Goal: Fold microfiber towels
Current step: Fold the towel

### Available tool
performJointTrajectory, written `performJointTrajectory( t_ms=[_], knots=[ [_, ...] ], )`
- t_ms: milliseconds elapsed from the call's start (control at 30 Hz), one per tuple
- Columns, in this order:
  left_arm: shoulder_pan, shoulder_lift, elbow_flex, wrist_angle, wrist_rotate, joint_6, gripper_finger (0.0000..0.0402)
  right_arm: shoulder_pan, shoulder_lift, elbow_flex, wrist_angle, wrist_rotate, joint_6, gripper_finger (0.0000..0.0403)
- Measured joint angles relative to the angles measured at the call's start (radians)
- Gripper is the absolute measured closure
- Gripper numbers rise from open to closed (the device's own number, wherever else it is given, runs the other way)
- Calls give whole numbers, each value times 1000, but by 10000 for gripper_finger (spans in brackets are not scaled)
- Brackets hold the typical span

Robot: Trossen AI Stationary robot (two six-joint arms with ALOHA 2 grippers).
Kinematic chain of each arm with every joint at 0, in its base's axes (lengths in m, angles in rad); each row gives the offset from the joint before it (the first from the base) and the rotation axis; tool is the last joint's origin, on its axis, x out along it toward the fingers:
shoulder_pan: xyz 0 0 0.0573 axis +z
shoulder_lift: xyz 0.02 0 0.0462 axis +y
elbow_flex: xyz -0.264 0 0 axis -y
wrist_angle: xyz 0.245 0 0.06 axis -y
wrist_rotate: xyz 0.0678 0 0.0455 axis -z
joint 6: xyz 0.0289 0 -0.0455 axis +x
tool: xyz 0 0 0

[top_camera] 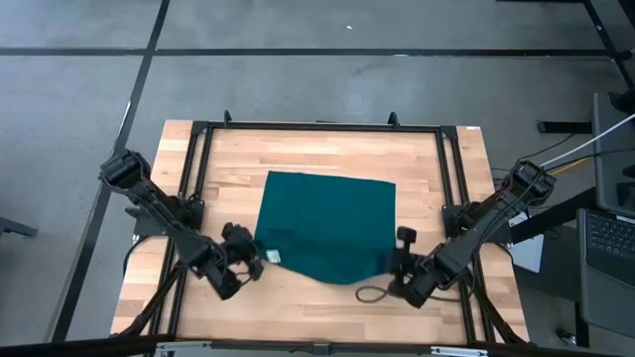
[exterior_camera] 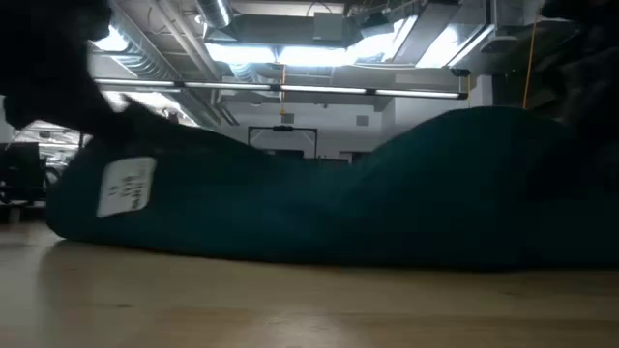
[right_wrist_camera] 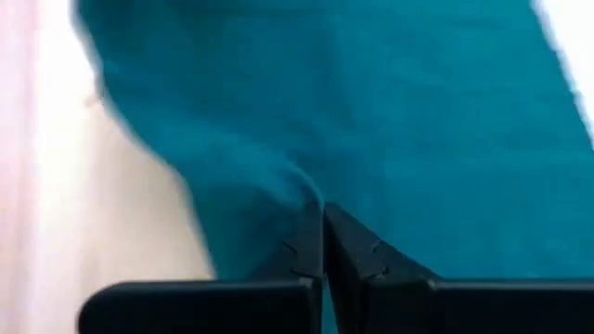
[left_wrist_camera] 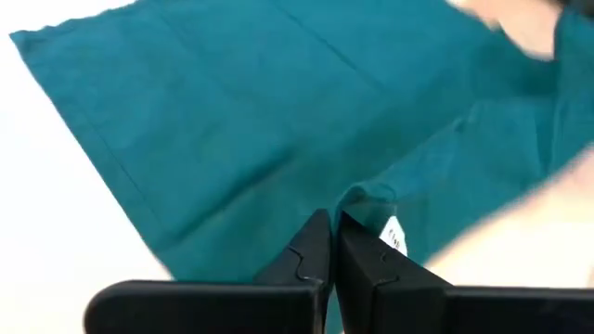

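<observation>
Dark teal-green microfiber towel (top_camera: 327, 226) spread on wooden table (top_camera: 327, 149), near corners pinched by closed left gripper (left_wrist_camera: 334, 223) and closed right gripper (right_wrist_camera: 322, 215), white tag (exterior_camera: 128, 187) beside left gripper

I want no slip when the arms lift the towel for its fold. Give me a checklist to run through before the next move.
1. Left gripper pinched on the towel near its white tag: ok.
2. Right gripper pinched on the other near corner: ok.
3. Far half of the towel flat on the table: ok.
4. Near edge lying even: not ok, it bulges and is rumpled.
5. Black cable loop clear of the towel: cannot tell.
</observation>
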Motion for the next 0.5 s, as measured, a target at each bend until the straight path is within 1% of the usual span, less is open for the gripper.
performJointTrajectory(
  t_ms=[100,167,267,367,500],
  knots=[
    [62,0,0,80,-29,-2,399,-48,-11,-11,-5,40,15,401],
    [97,-1,0,119,-78,-9,399,-83,-15,-12,-13,75,12,401],
    [147,-17,0,124,-157,-37,399,-138,-37,-12,-55,141,18,401],
    [196,-21,0,91,-176,-65,399,-183,-82,-12,-169,193,59,401],
    [244,-40,0,10,-214,-166,399,-219,-159,-12,-378,254,163,401]
  ],
)
